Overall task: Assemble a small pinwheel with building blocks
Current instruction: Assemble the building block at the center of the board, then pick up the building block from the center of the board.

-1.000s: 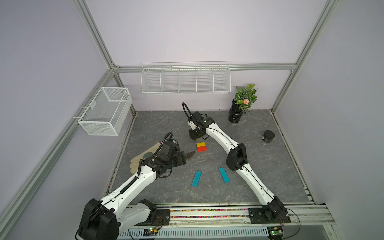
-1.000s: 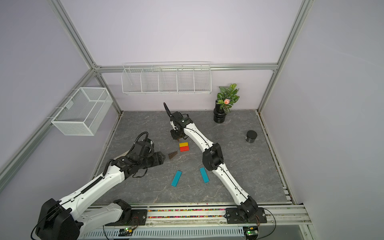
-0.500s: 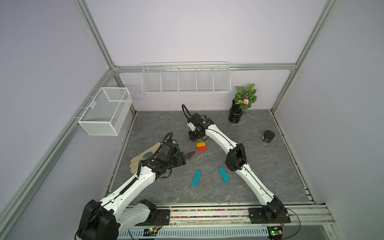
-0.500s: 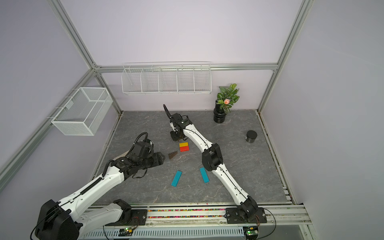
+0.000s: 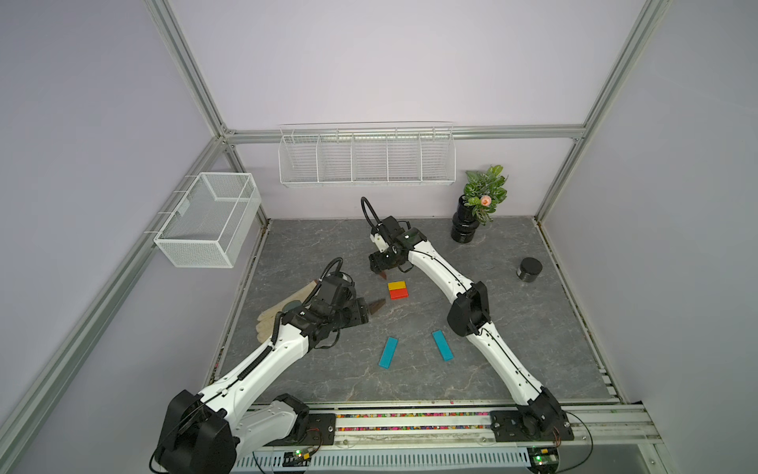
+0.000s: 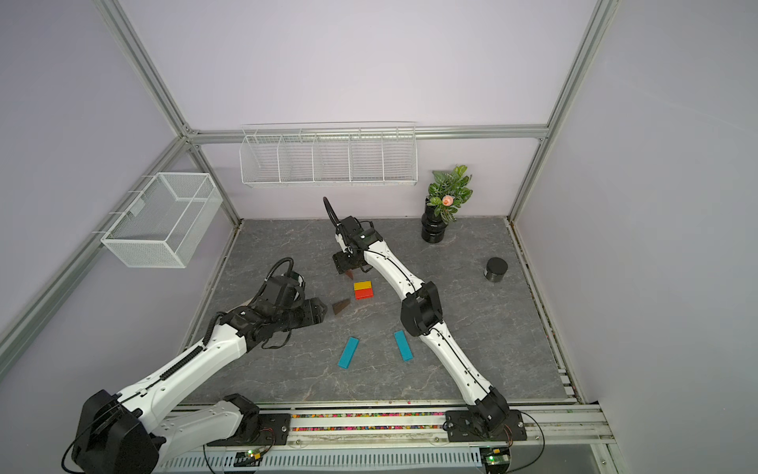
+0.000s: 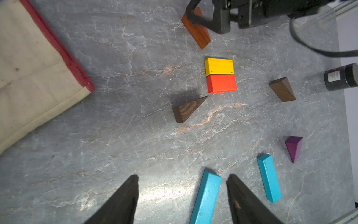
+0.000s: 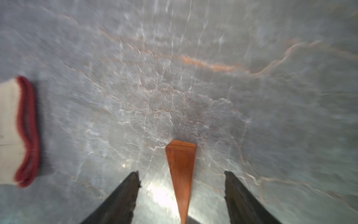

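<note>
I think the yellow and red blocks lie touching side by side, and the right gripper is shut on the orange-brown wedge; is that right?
One part is wrong: the right gripper is open, not shut on the orange-brown wedge; the right wrist view shows both jaws standing clear of it. The yellow block and red block do lie touching side by side.

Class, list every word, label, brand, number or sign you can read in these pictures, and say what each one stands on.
White label on the black round jar, left wrist view: lines of print, too small to read.
No readable words, numbers or signs anywhere else in any view.
</note>
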### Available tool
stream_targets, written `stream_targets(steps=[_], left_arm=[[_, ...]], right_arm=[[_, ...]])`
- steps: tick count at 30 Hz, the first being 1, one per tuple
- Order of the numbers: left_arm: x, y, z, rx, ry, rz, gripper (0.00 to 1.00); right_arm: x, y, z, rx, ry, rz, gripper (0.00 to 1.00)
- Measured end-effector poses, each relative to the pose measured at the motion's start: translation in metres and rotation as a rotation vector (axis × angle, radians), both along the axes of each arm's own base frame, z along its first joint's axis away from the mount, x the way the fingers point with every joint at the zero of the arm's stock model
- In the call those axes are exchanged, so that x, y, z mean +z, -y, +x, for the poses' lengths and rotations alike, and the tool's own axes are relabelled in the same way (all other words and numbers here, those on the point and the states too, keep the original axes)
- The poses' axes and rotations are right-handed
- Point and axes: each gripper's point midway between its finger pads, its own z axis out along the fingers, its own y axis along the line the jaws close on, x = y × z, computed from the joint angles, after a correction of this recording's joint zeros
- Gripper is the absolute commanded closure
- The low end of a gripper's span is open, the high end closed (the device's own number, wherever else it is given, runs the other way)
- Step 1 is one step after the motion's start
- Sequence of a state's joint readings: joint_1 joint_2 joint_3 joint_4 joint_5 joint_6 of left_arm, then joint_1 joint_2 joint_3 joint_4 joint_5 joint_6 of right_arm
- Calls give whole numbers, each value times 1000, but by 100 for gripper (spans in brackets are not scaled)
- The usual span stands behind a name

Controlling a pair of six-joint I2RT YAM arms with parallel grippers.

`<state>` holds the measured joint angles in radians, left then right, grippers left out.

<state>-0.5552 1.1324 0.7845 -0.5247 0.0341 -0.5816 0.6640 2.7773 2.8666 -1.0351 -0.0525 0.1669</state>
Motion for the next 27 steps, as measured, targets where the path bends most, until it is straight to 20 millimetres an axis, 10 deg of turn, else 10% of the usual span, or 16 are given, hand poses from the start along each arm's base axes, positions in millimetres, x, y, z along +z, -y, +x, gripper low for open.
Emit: stream_targets(steps=[7, 13, 27], left_arm=[[18, 23, 20, -62, 14, -16, 25], [27, 88, 38, -195, -8, 14, 24], [-16, 249, 65, -417, -124, 49, 23]], right_arm=[[92, 26, 5, -14, 105, 52, 18], [151, 70, -1, -57, 145, 53, 18], [165, 259, -105, -349, 182, 86, 15]])
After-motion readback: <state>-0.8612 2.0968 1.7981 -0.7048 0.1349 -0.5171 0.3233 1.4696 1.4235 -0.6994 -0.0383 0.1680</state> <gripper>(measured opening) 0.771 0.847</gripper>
